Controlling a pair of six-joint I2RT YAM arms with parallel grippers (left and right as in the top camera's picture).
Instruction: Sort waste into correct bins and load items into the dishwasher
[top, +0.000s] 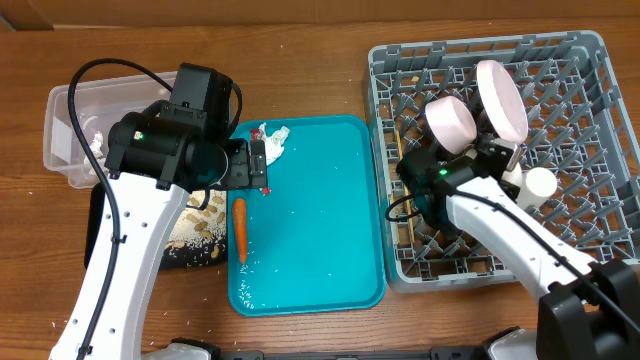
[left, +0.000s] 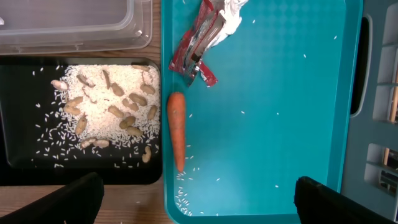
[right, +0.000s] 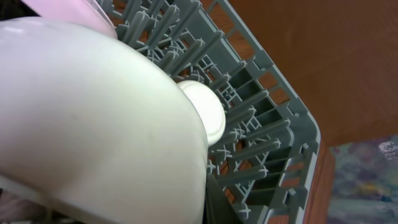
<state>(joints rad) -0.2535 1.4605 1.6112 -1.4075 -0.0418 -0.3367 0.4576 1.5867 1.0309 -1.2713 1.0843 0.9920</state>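
Here, the left tool (top: 262, 165) hovers over the far left part of the teal tray (top: 330, 250), its fingers (left: 81, 196) spread wide and gripping nothing. A carrot (left: 176, 129) lies along the tray's left edge, with a crumpled red-and-silver wrapper (left: 198, 50) just beyond it. A black tray of rice and peanuts (left: 25, 124) lies just left of the teal tray. To its right, in the grey dish rack (top: 590, 200), the right tool (top: 488, 150) sits beside a pink bowl (top: 450, 122). That tool is clenched.
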